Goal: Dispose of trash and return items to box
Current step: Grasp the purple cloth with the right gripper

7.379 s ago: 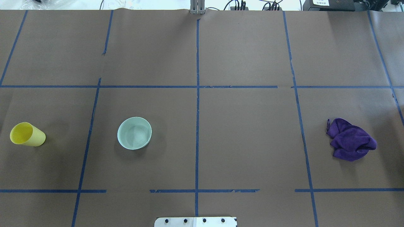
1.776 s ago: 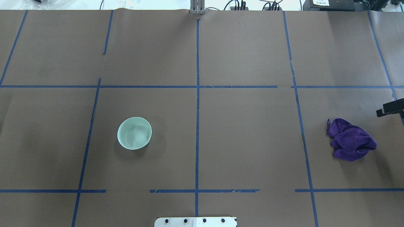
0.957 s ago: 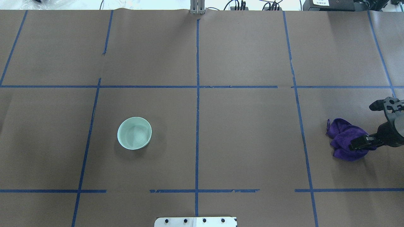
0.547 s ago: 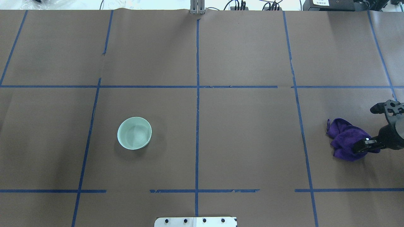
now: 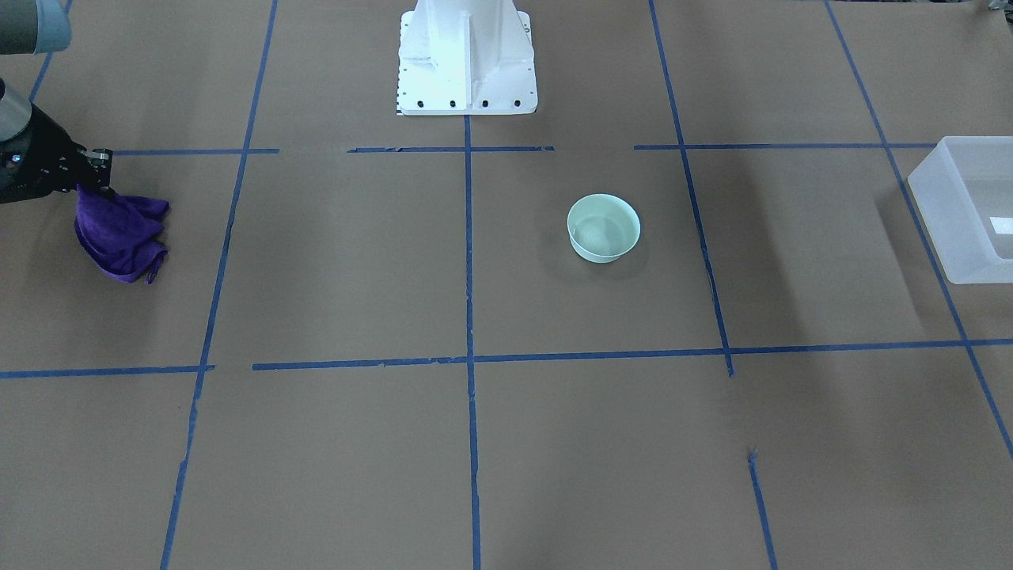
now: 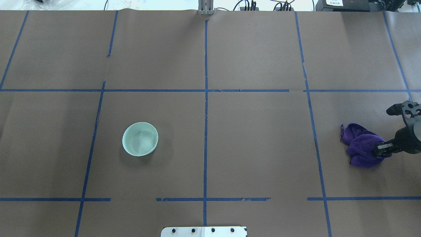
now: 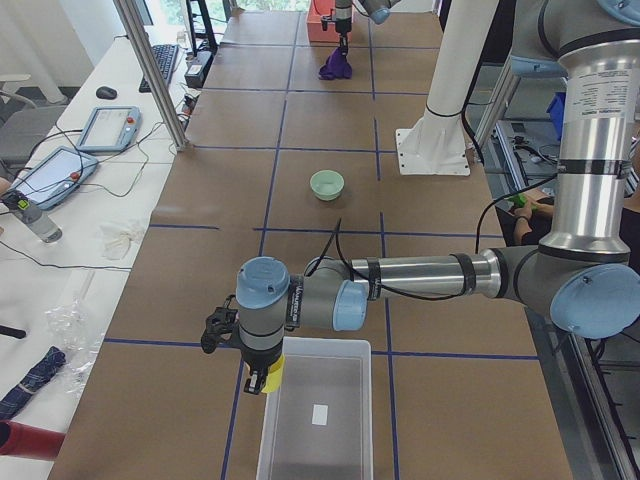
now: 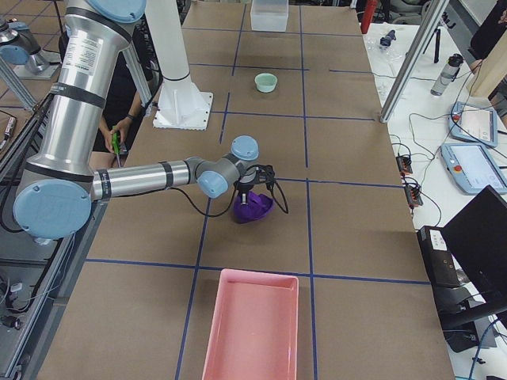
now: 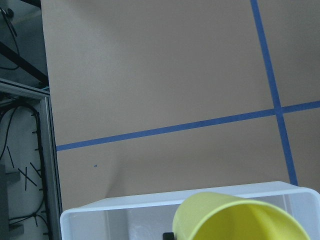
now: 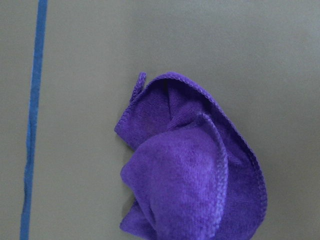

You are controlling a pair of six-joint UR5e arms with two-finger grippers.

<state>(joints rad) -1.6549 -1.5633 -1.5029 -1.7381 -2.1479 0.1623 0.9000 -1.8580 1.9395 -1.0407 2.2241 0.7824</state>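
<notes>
The left gripper (image 7: 258, 378) was pinching the yellow cup (image 9: 245, 217) and held it above the box (image 9: 115, 207), close to one corner and almost over the rim. The right gripper (image 6: 383, 148) had its fingers pressed together on the right side of the purple cloth (image 6: 360, 148), which seemed gathered up toward them, with most of it on the paper.

For the cup, I judge that the good way was to bring it further inside, away from the wall, and lower it before the fingers spread, because a light tapered cup dropped on the rim can tip outside. For the cloth (probably the trash), the arm should lift until the hanging part is free of the table before carrying it.

Counted: one cup, one mint bowl (image 6: 140, 139) standing upright on the left half of the table, far from the box, one cloth, one box and one pink tray (image 8: 249, 332).
</notes>
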